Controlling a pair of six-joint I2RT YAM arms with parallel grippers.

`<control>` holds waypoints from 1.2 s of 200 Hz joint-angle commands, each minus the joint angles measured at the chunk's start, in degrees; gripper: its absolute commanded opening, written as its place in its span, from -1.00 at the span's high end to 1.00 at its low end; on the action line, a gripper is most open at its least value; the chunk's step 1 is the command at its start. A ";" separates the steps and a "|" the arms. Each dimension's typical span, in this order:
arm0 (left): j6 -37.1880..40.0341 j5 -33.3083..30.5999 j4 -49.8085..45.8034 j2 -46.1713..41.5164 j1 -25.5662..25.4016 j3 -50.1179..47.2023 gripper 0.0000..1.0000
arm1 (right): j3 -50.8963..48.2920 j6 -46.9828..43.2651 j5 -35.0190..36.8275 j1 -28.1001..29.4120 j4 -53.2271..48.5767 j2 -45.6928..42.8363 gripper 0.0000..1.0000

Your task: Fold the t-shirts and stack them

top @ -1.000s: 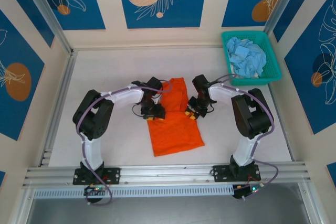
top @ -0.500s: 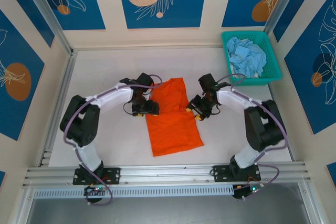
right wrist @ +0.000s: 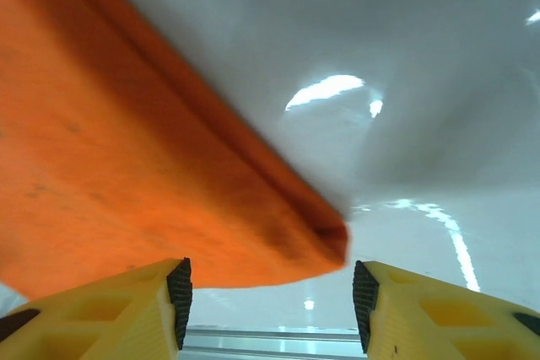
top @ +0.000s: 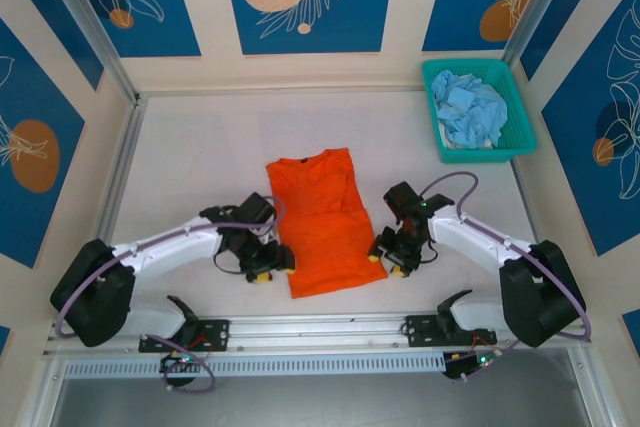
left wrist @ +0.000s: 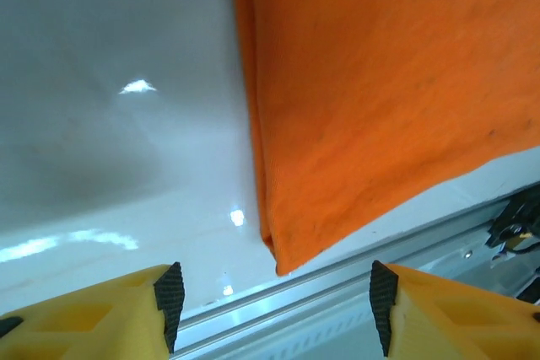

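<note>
By right end effector [right wrist: 272, 294], blurred orange t-shirt [right wrist: 126, 166]

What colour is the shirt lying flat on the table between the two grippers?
The t-shirt is plain bright orange, clearest in the top external view.

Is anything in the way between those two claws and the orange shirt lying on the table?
Nothing visible. The left gripper and the right gripper sit open at the near corners of the orange t-shirt, one on each side, with just bare table between their fingers and the cloth.
</note>
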 commanded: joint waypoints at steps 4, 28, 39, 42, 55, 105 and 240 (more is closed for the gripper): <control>-14.44 1.29 10.20 -1.98 -3.46 -4.03 -0.21 | -2.38 3.28 3.08 0.21 -1.36 -2.48 -0.12; -20.05 -1.56 13.41 -0.57 -6.72 -4.99 -0.19 | -4.45 2.33 0.12 0.06 3.57 -2.53 -0.07; -22.46 -2.75 14.06 0.10 -7.91 -4.87 -0.15 | -4.75 1.51 -1.51 -0.04 4.97 -2.09 -0.05; -23.12 -3.16 14.09 0.25 -8.25 -4.86 -0.13 | -4.61 1.45 -1.78 -0.04 4.97 -1.83 -0.04; -27.36 -6.19 13.20 -0.13 -10.36 -4.86 -0.07 | -4.44 0.89 -3.34 -0.04 4.36 -1.26 -0.02; -36.47 -15.66 8.00 -2.67 -16.61 -6.22 0.01 | -6.46 -0.50 -4.22 -0.12 5.58 -4.15 0.03; -43.92 -22.10 12.10 6.55 -23.45 -4.15 0.32 | -8.36 -1.33 -3.91 -1.16 6.68 0.16 0.62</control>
